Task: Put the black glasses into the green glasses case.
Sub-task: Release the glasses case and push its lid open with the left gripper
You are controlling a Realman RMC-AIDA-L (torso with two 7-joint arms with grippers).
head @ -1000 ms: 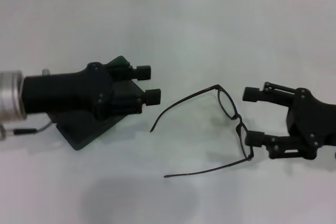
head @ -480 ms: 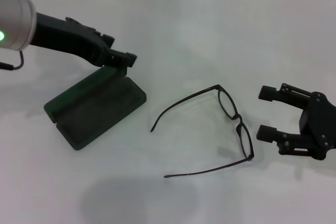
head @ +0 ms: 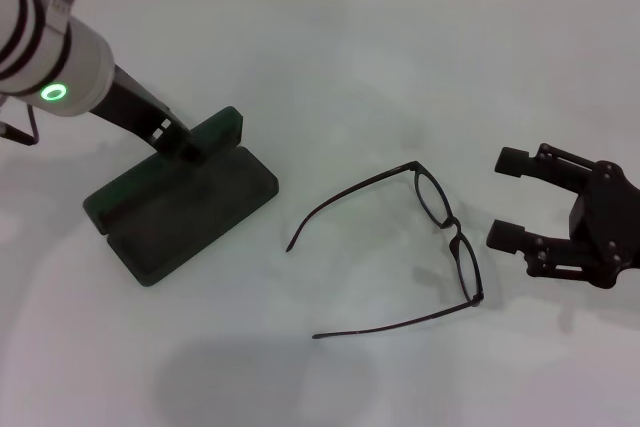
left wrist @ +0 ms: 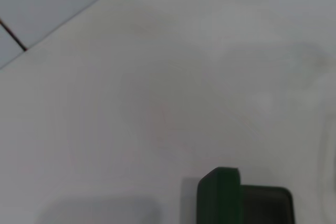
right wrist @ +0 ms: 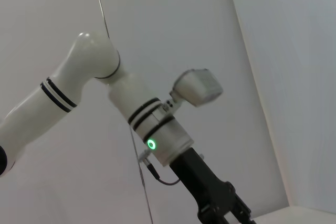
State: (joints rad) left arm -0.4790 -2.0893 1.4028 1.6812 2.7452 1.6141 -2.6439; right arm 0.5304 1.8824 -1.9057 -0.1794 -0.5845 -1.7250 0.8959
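The green glasses case [head: 180,202] lies open on the white table [head: 360,67], and it serves as the landmark here. Its lid stands raised along the far edge, with the dark-lined tray spread out on the near side of it. The left gripper [head: 185,144] is down at that raised lid, at the top edge near its right-hand end; its black body comes in from the upper left under the white arm [head: 50,57] with the green ring light. From the head view the fingertips merge with the dark lid, so whether they are apart, together, or pinching the lid cannot be told. The left wrist view shows only a corner of the case [left wrist: 220,195] with the upright lid edge and a bit of lining, no fingers.

The black glasses [head: 440,217] lie unfolded on the table to the right of the case, well apart from it. The lenses face away from the case and both temple arms stretch back toward it, the nearer tip ending just short of the case's right corner.

The right gripper [head: 510,197] sits beyond the glasses, on the side farthest from the case. Its two fingers are spread wide, pointing level, well above the table and the glasses, and nothing is held between them.
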